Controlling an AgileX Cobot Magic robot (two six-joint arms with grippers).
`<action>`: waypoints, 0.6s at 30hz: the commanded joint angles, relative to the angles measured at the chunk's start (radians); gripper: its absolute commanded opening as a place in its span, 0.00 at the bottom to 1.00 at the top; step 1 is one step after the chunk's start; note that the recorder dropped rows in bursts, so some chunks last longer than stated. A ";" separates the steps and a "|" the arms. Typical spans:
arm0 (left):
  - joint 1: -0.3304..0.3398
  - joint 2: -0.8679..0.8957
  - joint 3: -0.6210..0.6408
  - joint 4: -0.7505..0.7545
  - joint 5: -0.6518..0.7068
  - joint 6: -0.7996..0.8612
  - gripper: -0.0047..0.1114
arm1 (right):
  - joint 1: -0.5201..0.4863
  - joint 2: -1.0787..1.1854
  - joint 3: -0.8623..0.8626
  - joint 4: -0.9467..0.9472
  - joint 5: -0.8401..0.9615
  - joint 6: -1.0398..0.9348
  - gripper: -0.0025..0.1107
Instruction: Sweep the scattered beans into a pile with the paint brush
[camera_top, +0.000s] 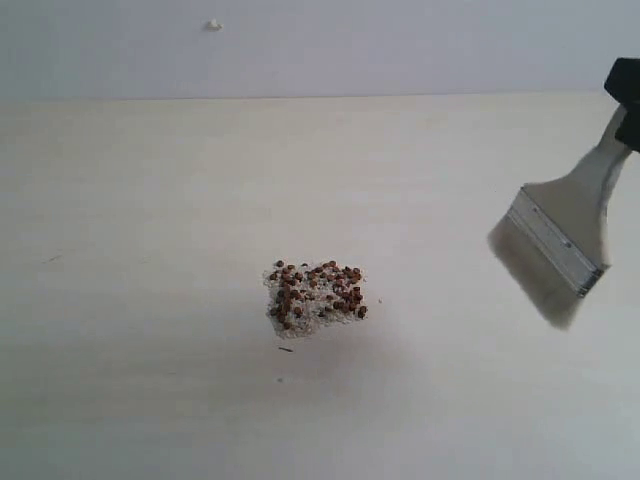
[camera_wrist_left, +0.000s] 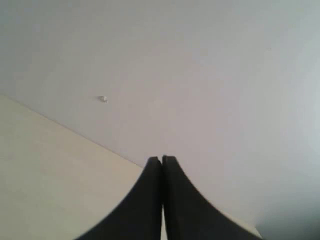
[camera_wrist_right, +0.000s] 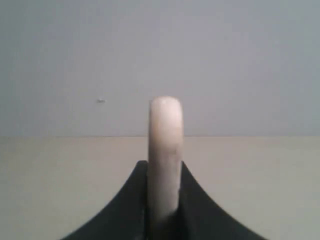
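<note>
**Beans in one patch, brush held off to the side**

The left gripper (camera_wrist_left: 161, 160) shows only in its own wrist view, its dark fingers pressed together and holding nothing. The beans (camera_top: 315, 297) lie in one tight patch among pale grains on the table (camera_top: 150, 200), well apart from the right gripper's fingers. The right gripper (camera_wrist_right: 164, 200), cut off at the exterior view's edge, pinches the paint brush (camera_top: 565, 235) by its handle. The blurred bristles hang below the fingers, slanting towards the beans. They do not touch the table.

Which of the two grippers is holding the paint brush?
The right gripper: its jaws clamp the paint brush by its pale handle. The left gripper is shut, with nothing between its jaws.
</note>
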 joint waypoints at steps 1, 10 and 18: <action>-0.003 -0.003 0.005 0.006 -0.002 -0.001 0.04 | 0.001 -0.005 0.013 0.152 0.132 -0.105 0.02; -0.003 -0.003 0.005 0.006 -0.002 -0.001 0.04 | 0.001 0.046 0.013 0.123 0.110 -0.055 0.02; -0.003 -0.003 0.005 0.006 0.000 -0.001 0.04 | 0.111 0.160 0.013 0.410 0.134 -0.384 0.02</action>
